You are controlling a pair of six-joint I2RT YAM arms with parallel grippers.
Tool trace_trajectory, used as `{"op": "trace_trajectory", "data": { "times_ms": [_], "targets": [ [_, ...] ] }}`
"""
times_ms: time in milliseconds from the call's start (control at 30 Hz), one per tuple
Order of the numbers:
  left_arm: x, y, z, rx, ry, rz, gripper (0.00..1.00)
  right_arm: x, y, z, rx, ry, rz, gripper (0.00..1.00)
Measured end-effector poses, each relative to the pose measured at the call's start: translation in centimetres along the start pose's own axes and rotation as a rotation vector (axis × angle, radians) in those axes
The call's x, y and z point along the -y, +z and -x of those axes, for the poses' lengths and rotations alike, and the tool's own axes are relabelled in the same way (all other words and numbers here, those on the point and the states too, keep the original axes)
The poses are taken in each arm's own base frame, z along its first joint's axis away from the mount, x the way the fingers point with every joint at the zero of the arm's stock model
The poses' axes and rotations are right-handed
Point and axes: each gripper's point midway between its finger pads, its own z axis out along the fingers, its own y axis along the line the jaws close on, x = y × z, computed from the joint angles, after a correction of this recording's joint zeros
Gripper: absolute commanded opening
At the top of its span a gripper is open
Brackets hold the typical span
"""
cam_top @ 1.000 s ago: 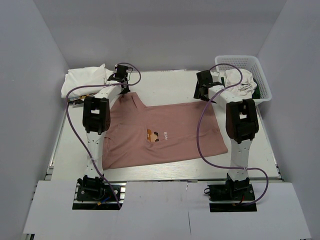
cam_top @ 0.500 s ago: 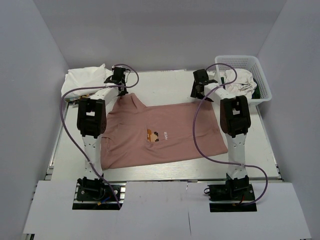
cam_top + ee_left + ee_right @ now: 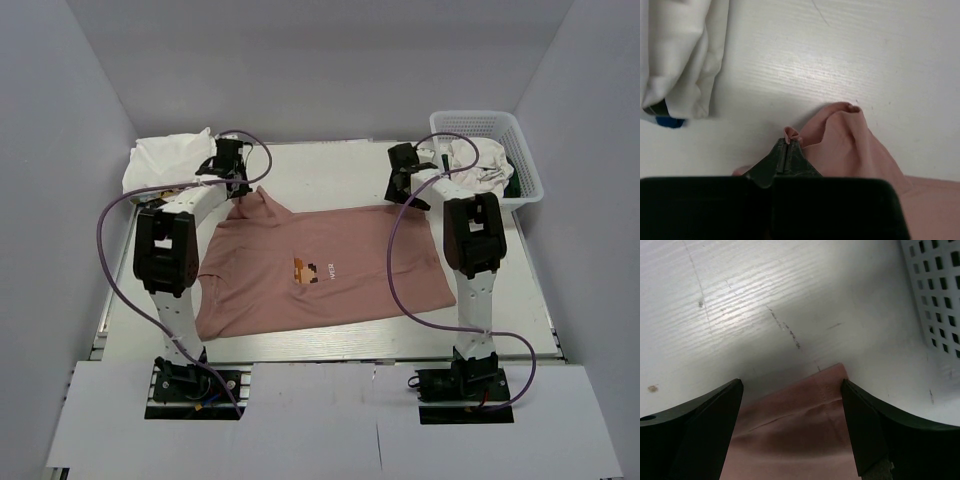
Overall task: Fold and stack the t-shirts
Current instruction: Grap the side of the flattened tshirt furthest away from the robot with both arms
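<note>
**Pale worktop (image 3: 330,165), pink tee yet to be folded**

Flat across it lies the pink t-shirt (image 3: 320,270), no fold made; white t-shirts (image 3: 165,160) sit piled far left, more wait in the basket (image 3: 480,114); both arms reach forward; the left gripper (image 3: 786,147) pinches one far corner; the right gripper (image 3: 791,385) hovers spread-jawed over the other.

Far edge, middle: bare table (image 3: 330,165) between my two pincers, wide enough to pass.
Far left corner: the white t-shirts (image 3: 680,55) are piled there. A bare strip separates them from my left pincer (image 3: 786,150), which is clamped on a pinch of the pink t-shirt (image 3: 850,150).
Far right corner: the mesh basket (image 3: 935,295) wall stands near my right pincer (image 3: 791,386), with a narrow bare strip between.
Right pincer: spread wide, straddling the pink t-shirt's corner.
Table middle: flat cloth only.
Sides: purple cables (image 3: 400,270) loop above the cloth.
</note>
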Motion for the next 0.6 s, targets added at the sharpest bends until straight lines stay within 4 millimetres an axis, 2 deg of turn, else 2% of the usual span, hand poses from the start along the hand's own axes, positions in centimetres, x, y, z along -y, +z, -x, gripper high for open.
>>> {"op": "trace_trajectory", "data": {
  "times_ms": [167, 467, 600],
  "targets": [
    [0.1, -1.9, -1.0, -0.004, -0.02, -0.041, 0.0, 0.8, -0.2, -0.4, -0.008, -0.006, -0.031, 0.83],
    [1.0, -2.4, -2.5, -0.029, -0.036, -0.087, 0.0, 2.0, -0.7, -0.6, -0.028, -0.03, -0.091, 0.83],
    [1.3, -2.5, -2.7, -0.033, -0.039, -0.1, 0.0, 2.1, -0.9, -0.9, -0.051, -0.042, -0.089, 0.74]
  ]
}}
